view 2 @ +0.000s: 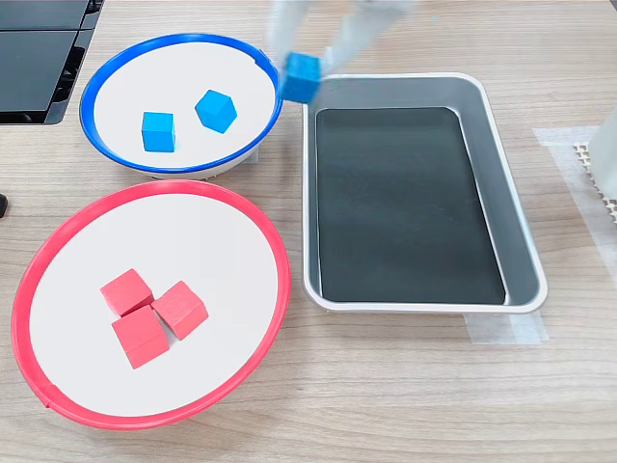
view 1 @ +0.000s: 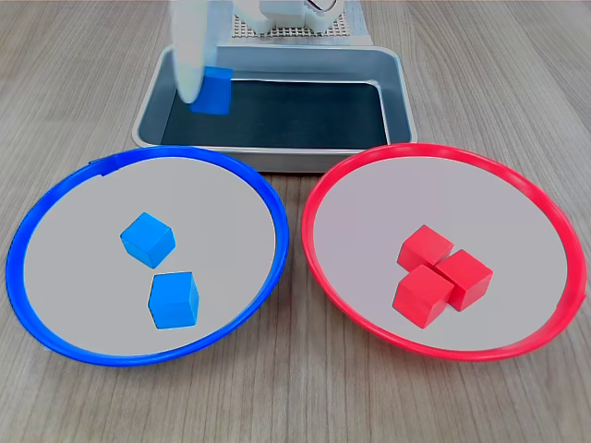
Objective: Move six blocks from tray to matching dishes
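My gripper [view 1: 203, 92] is shut on a blue block [view 1: 216, 90], held in the air over the tray's [view 1: 399, 92] left corner in the first exterior view. In the second exterior view the gripper [view 2: 304, 64] and block [view 2: 302, 77] hang between the tray [view 2: 508, 207] and the blue-rimmed dish [view 2: 174, 39]. The fingers are motion-blurred. Two blue blocks [view 1: 148, 239] [view 1: 174, 300] lie in the blue-rimmed dish [view 1: 185, 153]. Three red blocks [view 1: 425, 247] [view 1: 464, 277] [view 1: 423, 295] sit clustered in the red-rimmed dish [view 1: 443, 149]. The tray's black bottom holds no blocks.
The arm's white base on a mesh pad [view 1: 295, 23] stands behind the tray. Black flat objects [view 2: 39, 58] lie at the second exterior view's top left, a white object [view 2: 603, 154] at the second exterior view's right edge. Clear tape [view 2: 501, 328] holds the tray's corner.
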